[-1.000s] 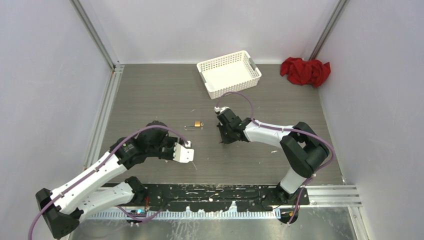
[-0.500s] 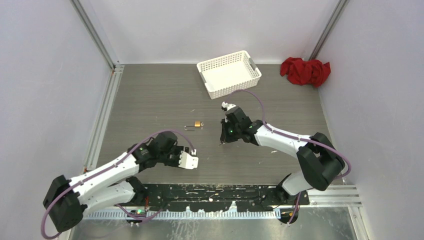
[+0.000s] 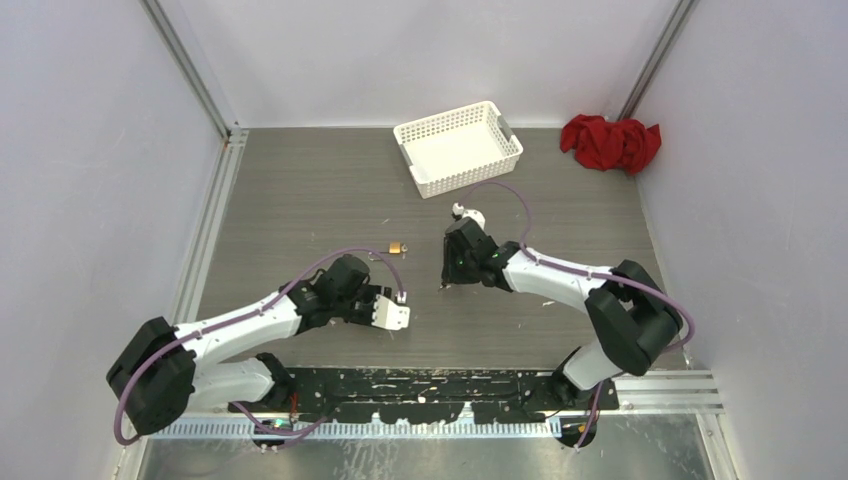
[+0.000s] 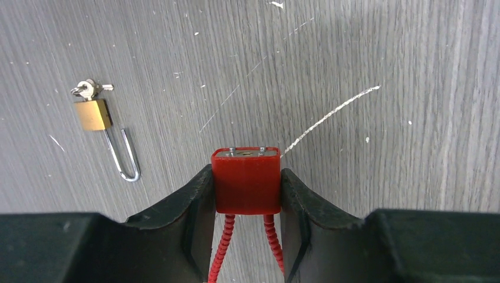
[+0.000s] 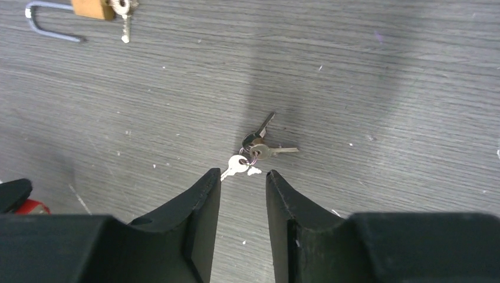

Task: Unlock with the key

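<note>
The left gripper (image 4: 246, 172) is clamped on the square red plastic padlock with a red cable shackle (image 4: 246, 191), low over the grey wood-grain table (image 3: 300, 190). The right gripper (image 5: 243, 174) stands parted and empty, its tips just short of the small ring of silver keys (image 5: 255, 151) lying flat mid-table, well apart from every edge. A brass padlock with a long steel shackle (image 4: 92, 114) lies between the arms, well apart from the keys; the white perforated plastic basket (image 3: 458, 147) sits near the far edge
</note>
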{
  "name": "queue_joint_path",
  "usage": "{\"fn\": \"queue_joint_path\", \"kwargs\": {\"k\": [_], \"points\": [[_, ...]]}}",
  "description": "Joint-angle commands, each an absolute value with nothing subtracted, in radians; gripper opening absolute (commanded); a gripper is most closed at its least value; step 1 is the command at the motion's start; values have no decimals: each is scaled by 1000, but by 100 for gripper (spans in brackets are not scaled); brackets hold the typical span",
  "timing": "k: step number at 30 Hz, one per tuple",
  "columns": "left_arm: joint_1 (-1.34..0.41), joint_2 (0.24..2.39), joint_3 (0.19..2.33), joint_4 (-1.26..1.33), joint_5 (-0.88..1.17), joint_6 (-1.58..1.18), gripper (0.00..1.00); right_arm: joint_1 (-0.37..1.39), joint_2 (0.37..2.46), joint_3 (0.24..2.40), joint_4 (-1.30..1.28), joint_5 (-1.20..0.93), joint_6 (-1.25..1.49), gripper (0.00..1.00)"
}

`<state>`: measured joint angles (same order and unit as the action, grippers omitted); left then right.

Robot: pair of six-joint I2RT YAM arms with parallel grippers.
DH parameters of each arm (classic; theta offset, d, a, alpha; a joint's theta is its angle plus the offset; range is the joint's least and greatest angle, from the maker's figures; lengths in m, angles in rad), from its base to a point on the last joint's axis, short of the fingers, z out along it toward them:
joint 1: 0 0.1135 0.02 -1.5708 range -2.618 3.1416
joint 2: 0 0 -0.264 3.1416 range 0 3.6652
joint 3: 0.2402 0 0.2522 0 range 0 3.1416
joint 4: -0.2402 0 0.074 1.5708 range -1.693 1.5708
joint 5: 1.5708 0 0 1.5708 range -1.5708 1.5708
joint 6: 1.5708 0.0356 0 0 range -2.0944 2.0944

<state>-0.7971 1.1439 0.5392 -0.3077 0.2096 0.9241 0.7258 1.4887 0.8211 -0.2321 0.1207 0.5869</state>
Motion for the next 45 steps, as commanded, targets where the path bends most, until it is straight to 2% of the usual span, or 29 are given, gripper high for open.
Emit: {"fn": "queue_joint_path", "kwargs": {"k": [1,12,18,26,30,34,45], "points": [[-795,1137,538,-222,227,923,0,743,1543,867,-194,195,642,37],[-796,1096,502,-242,229,932,0,763,1636,917,-194,259,672,31],[-795,1085,480,-243,232,951,0,764,1661,953,-207,286,678,37],[-795,1094,439,-199,232,949,0,769,1689,972,-234,309,674,27],[-795,1095,431,-175,236,951,0,786,1658,960,-261,358,673,37],[-796,1093,427,-170,247,951,0,792,1625,946,-272,377,682,38],[-795,1083,393,-133,243,957,0,795,1672,942,-245,333,703,28]]}}
